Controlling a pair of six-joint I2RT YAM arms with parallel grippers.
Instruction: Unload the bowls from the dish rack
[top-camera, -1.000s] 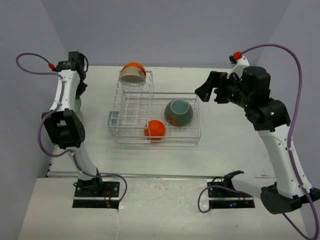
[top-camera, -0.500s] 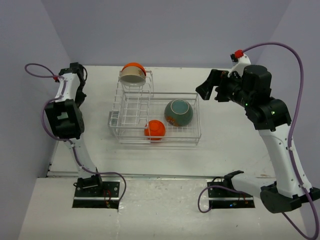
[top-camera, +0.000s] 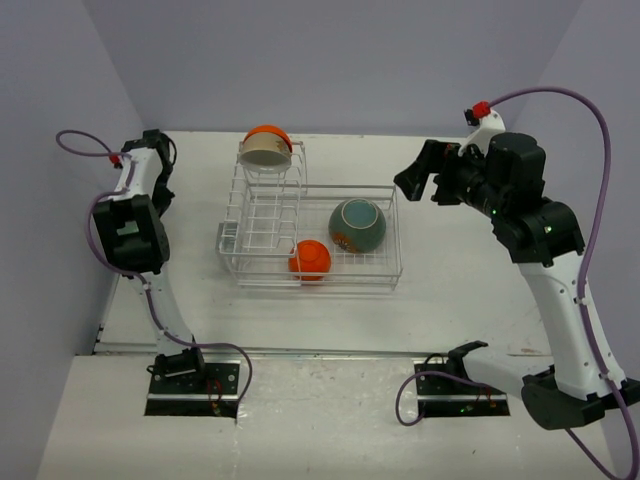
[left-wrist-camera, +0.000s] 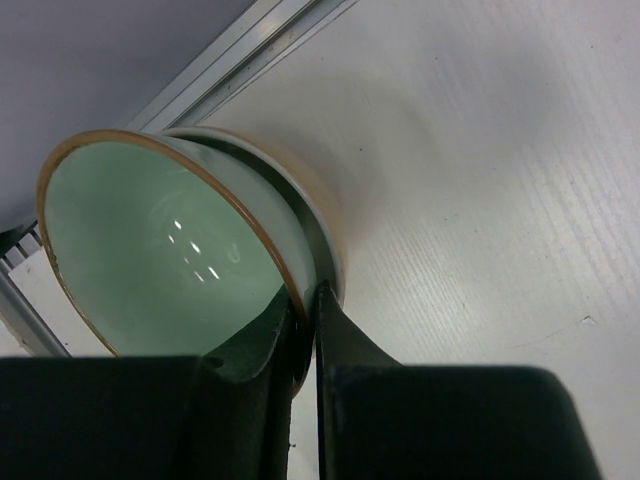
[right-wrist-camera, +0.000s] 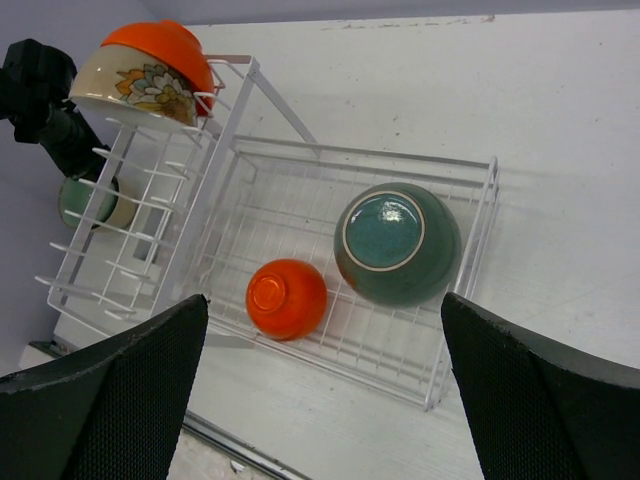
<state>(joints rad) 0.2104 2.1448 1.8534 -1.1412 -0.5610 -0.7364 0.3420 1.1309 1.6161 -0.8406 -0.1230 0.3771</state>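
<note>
- From above, the dish rack (top-camera: 262, 215) stands mid-table (top-camera: 460, 290), with its tall plate slots at the 9 o'clock end.
- In the basket the teal bowl (top-camera: 357, 225) lies upside down toward 3 o'clock. A small orange bowl (top-camera: 310, 259) lies just off it at 8 o'clock, close to the near wire wall.
- On top of the plate slots, at the rack's 11 o'clock, a cream bowl (top-camera: 266, 152) perches tilted, and a second orange bowl (top-camera: 267, 132) caps it.
- The right tool (top-camera: 416, 184) hangs at the rack's 2 o'clock, spread and holding nothing.
- The left arm (top-camera: 128, 232) stretches along the table's 9 o'clock edge, and I cannot make out its tool from here.
- At the left wrist, the left tool (left-wrist-camera: 310, 300) is pinching the rim of a pale green bowl (left-wrist-camera: 150, 240), with one finger (left-wrist-camera: 255, 345) inside and the other outside.
- That bowl is tipped on its side with its mouth toward the lens and a second, cream-walled bowl beneath it by the table. I cannot tell whether it touches.
- A metal rail (left-wrist-camera: 250, 45) runs past at 12 o'clock.
- At the right wrist, the fingers (right-wrist-camera: 110, 400) sit far apart at 7 and 5 o'clock, with the rack between them.
- The teal and small orange bowls both show their bases.
- The cream bowl carries a flower pattern.
- At 9 o'clock, through the wires and outside the rack, the pale green bowl shows beneath the black left tool.
</note>
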